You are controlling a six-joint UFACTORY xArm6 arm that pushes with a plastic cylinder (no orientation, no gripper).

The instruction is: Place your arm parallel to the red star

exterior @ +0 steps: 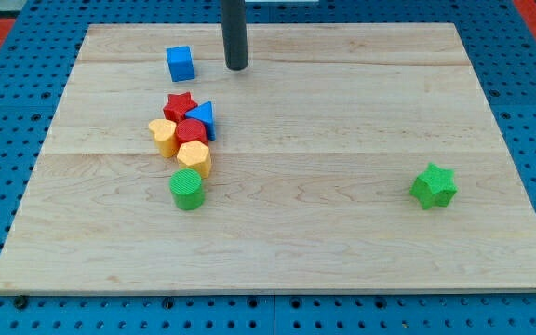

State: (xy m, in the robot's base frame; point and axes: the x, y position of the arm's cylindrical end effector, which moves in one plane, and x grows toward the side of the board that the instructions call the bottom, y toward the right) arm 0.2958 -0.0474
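The red star (180, 104) lies left of the board's middle, at the top of a tight cluster of blocks. My tip (237, 68) is the lower end of a dark rod that comes down from the view's top. It stands above and to the right of the red star, apart from it, and to the right of the blue cube (181, 63). It touches no block.
Below the star sit a blue triangle (202, 119), a red cylinder (191, 132), a yellow block (163, 136), a yellow hexagon (194, 157) and a green cylinder (187, 189). A green star (434, 185) lies alone at the right. The wooden board (342, 233) rests on a blue pegboard.
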